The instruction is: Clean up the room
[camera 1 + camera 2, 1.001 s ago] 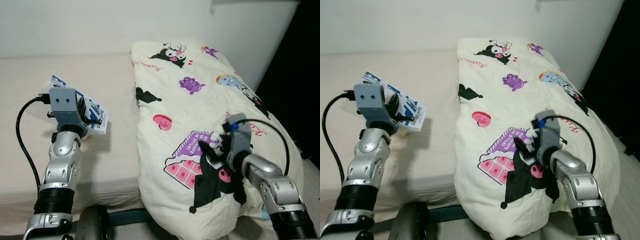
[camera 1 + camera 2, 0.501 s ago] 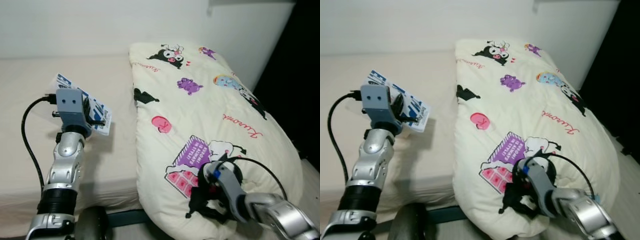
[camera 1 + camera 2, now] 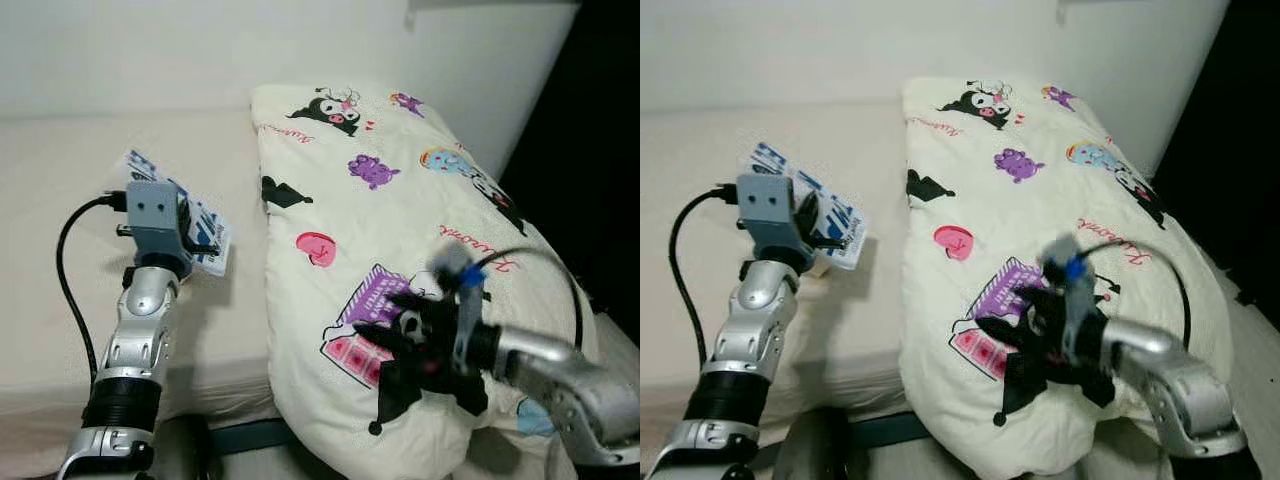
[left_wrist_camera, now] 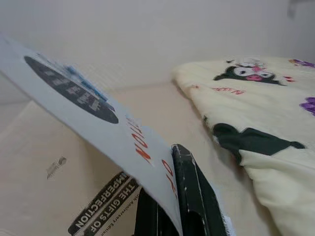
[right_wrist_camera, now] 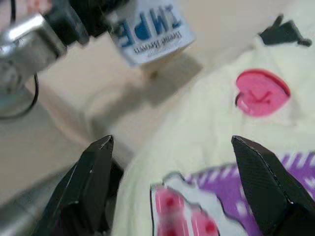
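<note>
Book [image 3: 205,232] clamped in left gripper [image 3: 200,243], right gripper [image 3: 400,335] splayed over quilt [image 3: 400,200].

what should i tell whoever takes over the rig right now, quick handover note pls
Left gripper: shut on a blue and white book, held up above the beige mattress, left of the quilt.
Right gripper: open, empty, fingers spread over the near end of the cartoon-print quilt, by the pink and purple print.
Things: quilt lies bunched along the right side of the bed, its near edge hanging over the mattress front.
Done: book picked up.
Left: put the book away somewhere; the quilt is not gripped yet; the book is likely the right arm's next grab, from the left gripper.
</note>
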`<state>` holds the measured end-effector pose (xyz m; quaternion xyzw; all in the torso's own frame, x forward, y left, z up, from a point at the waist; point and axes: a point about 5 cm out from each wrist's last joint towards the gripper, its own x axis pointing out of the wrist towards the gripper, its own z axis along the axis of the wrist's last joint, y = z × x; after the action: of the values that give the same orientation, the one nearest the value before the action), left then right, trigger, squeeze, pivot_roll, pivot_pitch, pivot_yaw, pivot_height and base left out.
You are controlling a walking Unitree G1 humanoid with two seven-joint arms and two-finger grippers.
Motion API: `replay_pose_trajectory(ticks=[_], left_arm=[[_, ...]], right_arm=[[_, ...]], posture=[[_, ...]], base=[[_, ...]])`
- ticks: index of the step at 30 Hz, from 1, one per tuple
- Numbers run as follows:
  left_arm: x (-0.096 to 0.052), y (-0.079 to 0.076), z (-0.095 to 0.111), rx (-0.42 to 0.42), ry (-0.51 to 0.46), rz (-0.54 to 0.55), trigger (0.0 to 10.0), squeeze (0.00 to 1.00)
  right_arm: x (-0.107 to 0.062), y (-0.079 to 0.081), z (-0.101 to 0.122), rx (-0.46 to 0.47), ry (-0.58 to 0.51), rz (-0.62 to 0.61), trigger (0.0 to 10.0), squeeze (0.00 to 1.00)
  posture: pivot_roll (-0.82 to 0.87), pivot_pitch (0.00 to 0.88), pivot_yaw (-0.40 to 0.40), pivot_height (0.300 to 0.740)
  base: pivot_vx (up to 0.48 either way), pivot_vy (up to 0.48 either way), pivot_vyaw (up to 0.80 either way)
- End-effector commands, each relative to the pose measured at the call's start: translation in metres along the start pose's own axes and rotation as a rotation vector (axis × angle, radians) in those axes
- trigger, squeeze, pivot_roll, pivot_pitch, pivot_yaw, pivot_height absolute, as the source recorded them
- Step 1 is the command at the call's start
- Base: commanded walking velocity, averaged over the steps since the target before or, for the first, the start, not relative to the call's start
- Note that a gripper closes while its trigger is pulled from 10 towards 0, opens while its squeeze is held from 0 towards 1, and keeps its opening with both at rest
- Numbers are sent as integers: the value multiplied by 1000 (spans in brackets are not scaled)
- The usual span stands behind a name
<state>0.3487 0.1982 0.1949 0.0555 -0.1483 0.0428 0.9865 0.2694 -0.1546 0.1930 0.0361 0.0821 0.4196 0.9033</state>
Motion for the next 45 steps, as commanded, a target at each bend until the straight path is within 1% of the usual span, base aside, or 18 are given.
replay_pose_trajectory(ticks=[1,3,5,11,13,14,15,16,18,19,21,26,36,39,41,42,44,45], left_arm=[[1,9,3,45,-23,32,10000,0],[2,12,3,52,-21,46,10000,0],[4,21,3,72,-18,81,10000,0],[8,26,6,76,-26,94,10000,0],[9,19,6,18,-31,38,10000,0],[9,19,6,18,-31,38,10000,0],[9,12,2,-87,-8,-4,10000,0],[9,12,2,-87,-8,-4,10000,0],[5,3,-9,-270,63,-37,10000,0],[5,3,-9,-270,63,-37,10000,0],[2,0,-18,-328,127,-38,10000,0],[-2,-5,-24,-328,168,-57,10000,0],[0,-11,-13,-398,75,-89,10000,0],[4,-6,-4,-453,31,-95,10000,0],[4,-6,-4,-453,31,-95,10000,0],[6,-2,1,-498,4,-98,10000,0],[6,-2,1,-498,4,-98,10000,0],[9,3,11,-552,-47,-115,10000,0]], right_arm=[[1,-8,0,26,-32,-81,10000,0],[5,-10,3,47,-61,-113,10000,0],[11,-15,6,118,-136,-113,10000,0],[19,-16,10,181,-232,-123,10000,0],[25,-15,8,217,-258,-132,10000,0],[25,-15,8,217,-258,-132,10000,0],[30,-15,3,232,-252,-151,10000,0],[30,-15,3,232,-252,-151,10000,0],[37,-19,-9,257,-229,-202,10000,0],[37,-19,-9,257,-229,-202,10000,0],[40,-20,-14,271,-221,-229,10000,0],[43,-20,-18,267,-207,-236,10000,0],[47,-22,-13,263,-259,-237,10000,0],[47,-21,-10,268,-289,-221,10000,0],[47,-21,-10,268,-289,-221,10000,0],[46,-20,-9,270,-307,-213,10000,0],[46,-20,-9,270,-307,-213,10000,0],[45,-19,-4,277,-346,-194,10000,0]], posture=[[49,87,-12,470],[49,87,-12,470],[51,82,-13,470],[53,73,-12,485],[56,62,-14,495],[56,62,-14,495],[57,59,-13,500],[57,59,-13,500],[56,52,-14,510],[56,52,-14,510],[56,52,-14,520],[59,45,-18,535],[64,32,-19,570],[62,30,-21,580],[62,30,-21,580],[61,30,-22,585],[61,30,-22,585],[62,29,-23,590]], base=[[0,0,0],[0,0,0],[0,0,0],[0,0,0],[0,0,0],[0,0,0],[0,0,0],[0,0,0],[0,0,0],[0,0,0],[0,0,0],[-288,0,0],[-96,0,0],[0,0,0],[0,0,0],[0,0,0],[0,0,0],[0,0,0]])
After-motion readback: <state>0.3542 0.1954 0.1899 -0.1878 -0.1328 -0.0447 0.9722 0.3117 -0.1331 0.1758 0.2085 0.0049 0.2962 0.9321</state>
